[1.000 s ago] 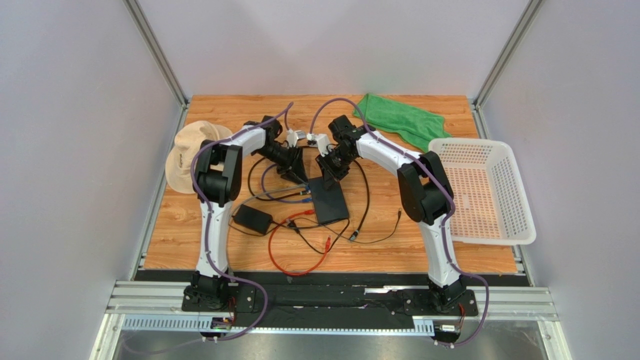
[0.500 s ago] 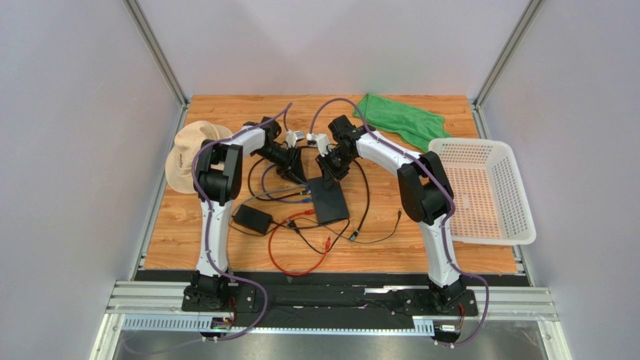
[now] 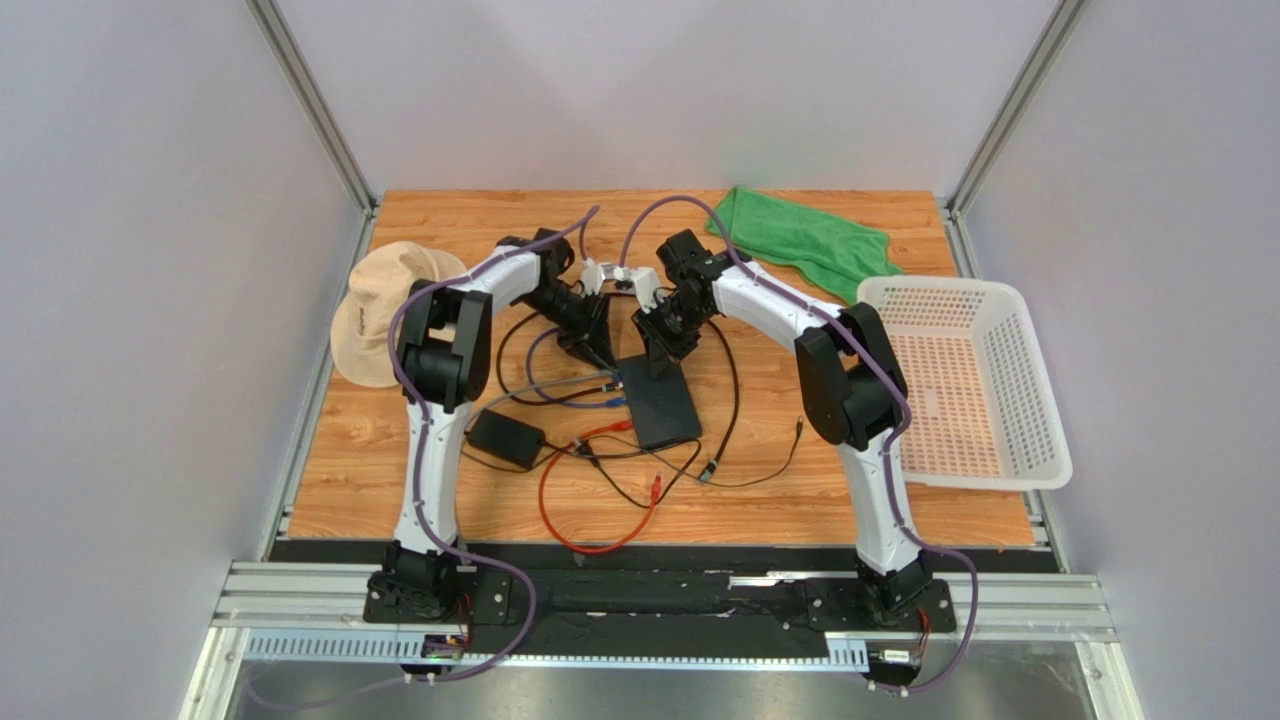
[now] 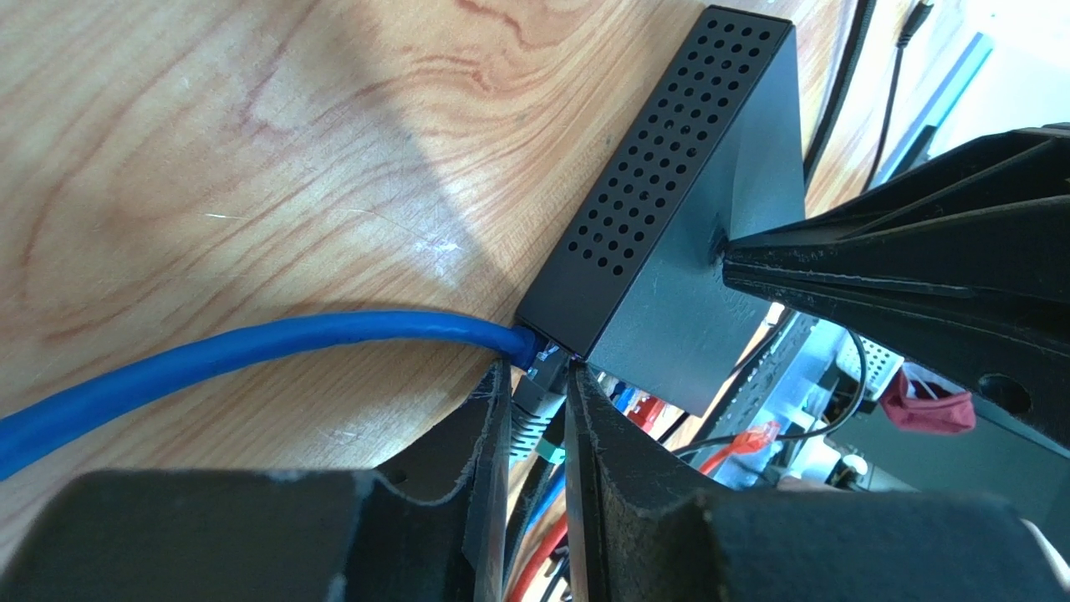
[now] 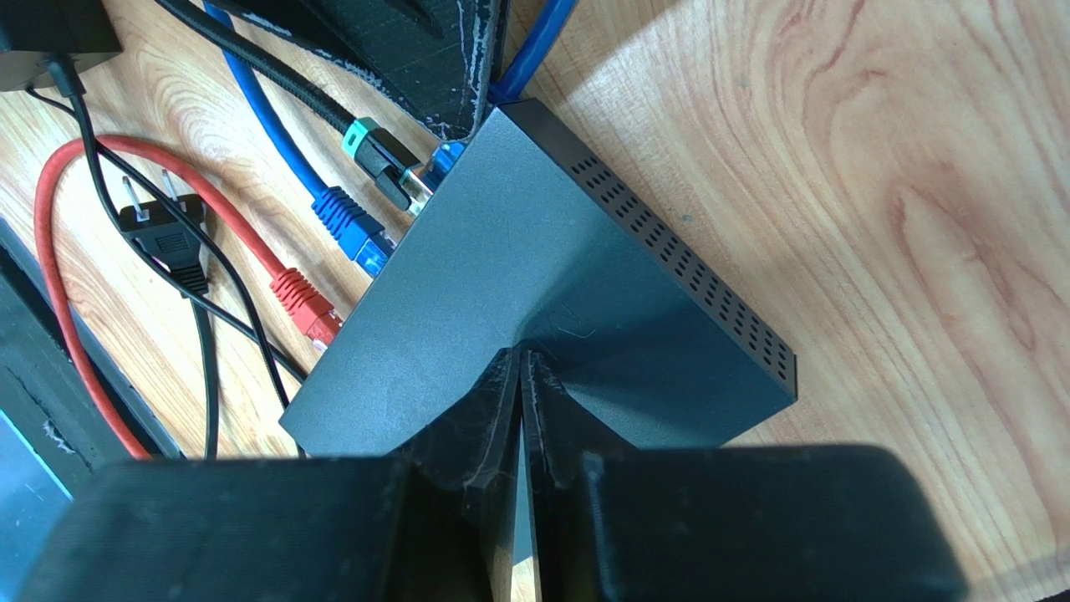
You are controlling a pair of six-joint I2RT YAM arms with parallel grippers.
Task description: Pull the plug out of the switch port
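— Where's the top camera?
— High behind the arm bases (image 3: 436,588), looking down at the whole counter (image 3: 376,495).
— And the wrist ones?
— Close over the black box (image 4: 678,301), both near its far end. All three views share that box.

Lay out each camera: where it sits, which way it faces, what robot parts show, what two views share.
Top external: above and behind the bases, looking down on the table; left arm and right arm show.
Left wrist: on that wrist, looking along the left gripper at a plug at the switch edge; own fingers show.
Right wrist: on that wrist, looking down the right gripper onto the switch top; own fingers show.
Shared: switch and blue cable, in both wrist views.
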